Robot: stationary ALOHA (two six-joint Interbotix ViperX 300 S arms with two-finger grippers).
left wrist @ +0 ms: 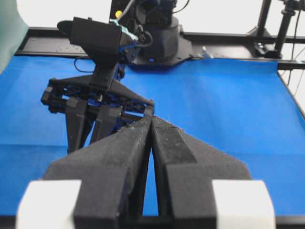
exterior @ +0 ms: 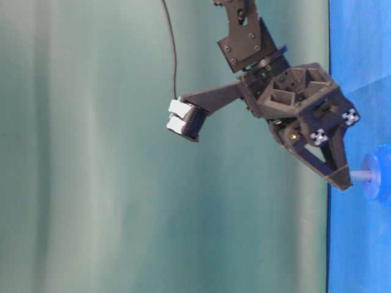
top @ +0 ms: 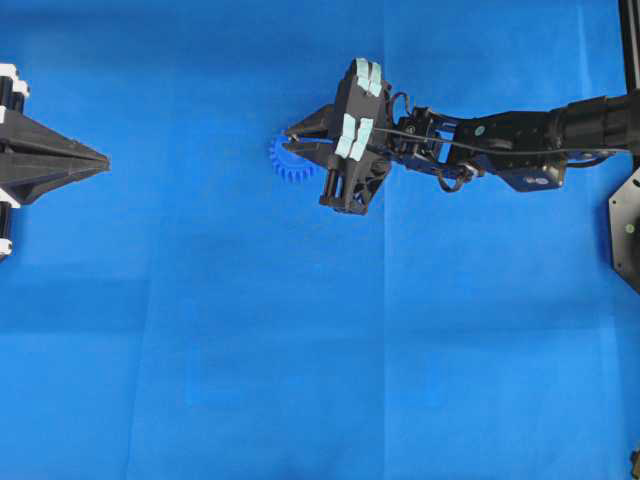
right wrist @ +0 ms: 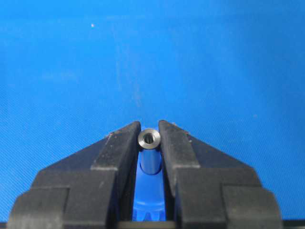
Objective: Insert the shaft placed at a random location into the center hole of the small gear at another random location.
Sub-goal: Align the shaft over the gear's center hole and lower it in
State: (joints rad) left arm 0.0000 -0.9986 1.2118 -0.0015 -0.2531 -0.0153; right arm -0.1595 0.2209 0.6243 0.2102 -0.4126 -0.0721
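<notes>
Far to the left, the left claw rests with its fingers pressed together and nothing between them, well apart from the work; its own wrist view shows only the right arm across the blue surface.

Moving right, the small gear lies flat on the surface, directly under the tips of the right claw, which is plainly the nearer one. The right claw is clamped on the shaft, whose bored end face shows between the fingertips in the wrist view. In the table-level view the shaft's long axis runs square to the surface, from the claw tips straight into the gear's hub, so the line from claw to gear is along the pin itself. The pin appears to meet the hub at its middle, and I judge it is at or in the center hole.

How deep it sits cannot be told: the hole itself is hidden by the shaft and fingers in every view, and the claw covers about half the gear from overhead. The wrist view shows part of the blue hub face and some teeth below the pin.
</notes>
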